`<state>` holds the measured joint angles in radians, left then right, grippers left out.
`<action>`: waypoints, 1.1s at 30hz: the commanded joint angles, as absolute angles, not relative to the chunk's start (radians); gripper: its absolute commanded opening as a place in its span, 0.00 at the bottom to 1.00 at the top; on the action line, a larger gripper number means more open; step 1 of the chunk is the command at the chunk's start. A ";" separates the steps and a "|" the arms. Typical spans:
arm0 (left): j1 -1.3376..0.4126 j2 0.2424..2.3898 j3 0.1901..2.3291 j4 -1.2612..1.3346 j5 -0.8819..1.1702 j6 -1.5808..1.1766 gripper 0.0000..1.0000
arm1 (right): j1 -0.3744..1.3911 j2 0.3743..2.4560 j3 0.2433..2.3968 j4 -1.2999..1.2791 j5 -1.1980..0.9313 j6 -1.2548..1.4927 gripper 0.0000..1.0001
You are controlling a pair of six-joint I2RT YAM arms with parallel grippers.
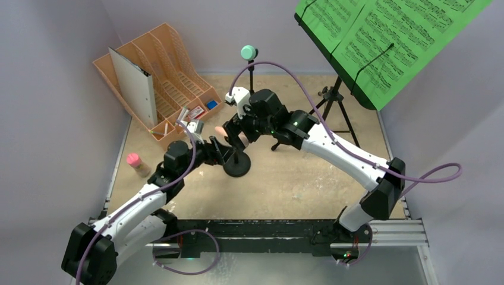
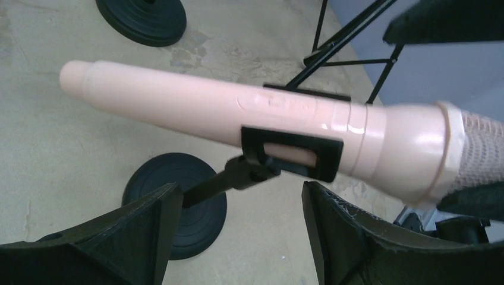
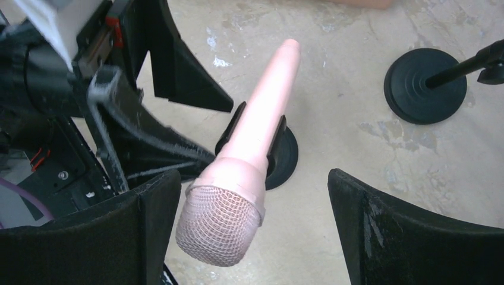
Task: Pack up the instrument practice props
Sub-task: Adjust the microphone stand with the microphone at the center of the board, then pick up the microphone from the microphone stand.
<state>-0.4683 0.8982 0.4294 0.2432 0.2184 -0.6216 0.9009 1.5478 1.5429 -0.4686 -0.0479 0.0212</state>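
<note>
pink microphone (image 2: 238, 113) in pole clip (image 2: 291, 153), right end effector (image 3: 252, 178) spread

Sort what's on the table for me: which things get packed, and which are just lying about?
To pack: pink microphone, teal microphone, near clip pole, far clip pole, tripod stand, green sheet music.
Lying about: orange file rack, grey binder, pink-capped bottle.
</note>
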 commanded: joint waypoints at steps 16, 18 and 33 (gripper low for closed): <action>-0.580 1.000 0.216 0.888 0.160 -0.397 0.75 | 0.897 1.669 1.803 -0.659 -0.034 0.094 0.93; -0.580 1.002 0.205 0.924 0.139 -0.364 0.74 | 0.897 1.688 1.833 -0.689 -0.031 0.096 0.93; -0.593 1.173 0.205 1.136 0.168 -0.306 0.66 | 0.907 1.782 1.936 -0.834 -0.020 0.132 0.87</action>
<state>-0.5823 1.1355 0.1978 1.0218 0.1551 -0.3466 0.9020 1.7966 1.8866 -0.7822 -0.0360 0.1127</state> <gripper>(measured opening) 0.669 0.874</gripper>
